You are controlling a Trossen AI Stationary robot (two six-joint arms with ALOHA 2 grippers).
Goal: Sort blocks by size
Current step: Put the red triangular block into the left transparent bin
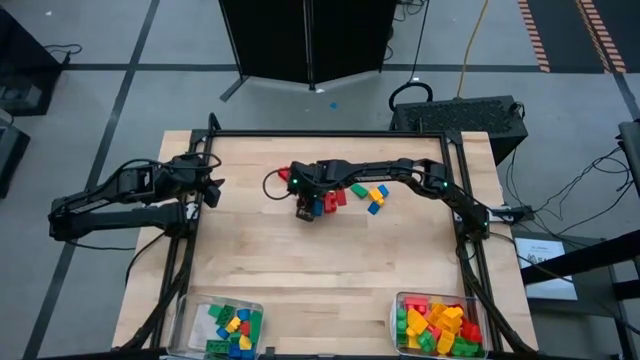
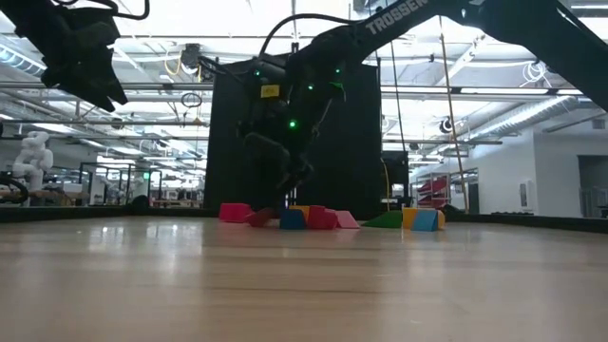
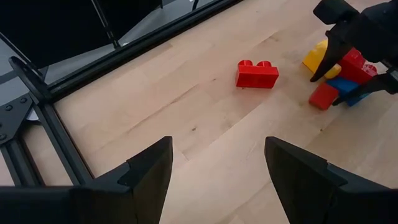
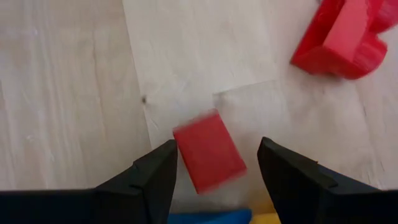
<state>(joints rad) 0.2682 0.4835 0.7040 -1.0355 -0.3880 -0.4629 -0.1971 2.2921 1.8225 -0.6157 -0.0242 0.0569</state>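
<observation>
- Left gripper [image 1: 212, 187] hovers at the wooden table's [image 1: 300, 290] left edge, fingers spread, empty.
- Clear plastic bin [image 1: 222, 327] near left corner holds mixed studded bricks.
- Right gripper [image 4: 214, 168] over the centre pile, fingers spread around a small red plastic cube brick [image 4: 209, 158], not visibly clamping it.
- Loose red, blue, green, yellow plastic studded bricks [image 1: 362, 195] mid-table.
- Second clear bin [image 1: 438, 322] near right corner, full of bricks.
</observation>
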